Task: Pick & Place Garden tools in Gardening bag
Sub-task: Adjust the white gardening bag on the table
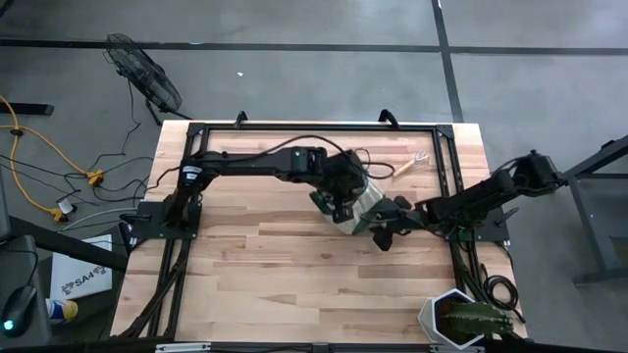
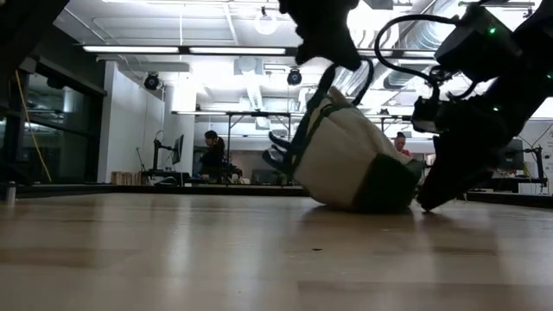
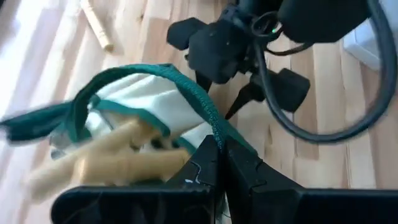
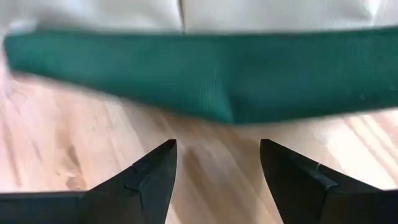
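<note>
Two arms both at the gardening bag (image 1: pixel 361 203), which sits tipped over near the middle of the worktop (image 1: pixel 285 275), a bit toward the far edge and right side. Left fingers (image 3: pixel 219 163) are pinched together on the bag's dark green loop handle; bag mouth faces my left wrist camera, wooden tool handles (image 3: pixel 118 163) showing inside. Low view: bag (image 2: pixel 350 164) leans on its side, one loop handle (image 2: pixel 315 108) pulled upward under my left gripper (image 2: pixel 333 47). Right gripper (image 1: pixel 385 233) is low at the bag's near-right side; its fingers (image 4: pixel 152 177) are spread apart, nothing between them, green bottom band of the bag (image 4: pixel 205 74) just ahead of the tips, not touching as far as I can tell. One wooden-handled fork (image 1: pixel 410 165) lies loose on the worktop near the far-right corner, apart from the bag. Spiky green plant in white pot (image 1: pixel 459 320) sits at the near-right corner, well apart from everything. People (image 2: pixel 212 151) visible in the room behind.
</note>
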`<action>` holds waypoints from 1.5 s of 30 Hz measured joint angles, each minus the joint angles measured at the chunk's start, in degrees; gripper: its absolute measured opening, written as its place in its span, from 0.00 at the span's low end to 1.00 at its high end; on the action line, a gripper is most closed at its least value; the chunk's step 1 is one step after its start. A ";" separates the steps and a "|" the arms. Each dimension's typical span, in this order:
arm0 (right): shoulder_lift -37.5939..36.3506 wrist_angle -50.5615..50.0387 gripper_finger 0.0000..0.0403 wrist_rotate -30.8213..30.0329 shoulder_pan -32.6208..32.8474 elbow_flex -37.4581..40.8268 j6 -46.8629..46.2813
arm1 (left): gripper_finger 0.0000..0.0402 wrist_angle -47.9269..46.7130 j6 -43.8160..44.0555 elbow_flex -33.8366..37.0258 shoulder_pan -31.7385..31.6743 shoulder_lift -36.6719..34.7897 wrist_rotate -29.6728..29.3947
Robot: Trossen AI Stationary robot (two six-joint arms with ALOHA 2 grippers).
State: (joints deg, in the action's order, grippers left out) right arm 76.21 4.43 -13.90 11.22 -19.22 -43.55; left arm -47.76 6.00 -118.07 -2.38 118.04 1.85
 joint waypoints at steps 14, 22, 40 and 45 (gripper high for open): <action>-10.98 -1.26 0.55 12.95 0.94 0.00 -6.60 | 0.00 -2.64 1.79 0.17 0.91 1.81 -2.23; -22.29 -0.59 0.55 12.24 0.90 -0.07 -7.85 | 0.00 -5.85 1.78 0.17 0.91 1.81 -2.78; -18.07 -3.14 0.55 -9.53 0.31 -0.09 5.21 | 0.00 -5.98 -0.22 0.17 0.89 1.81 -2.41; -12.53 -3.94 0.55 -5.67 0.33 -0.11 3.96 | 0.00 -6.00 -1.23 0.17 0.89 1.81 -2.41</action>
State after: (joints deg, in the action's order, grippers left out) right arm 63.68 0.49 -19.57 11.55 -19.33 -39.60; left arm -53.76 4.78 -117.91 -1.50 119.85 -0.56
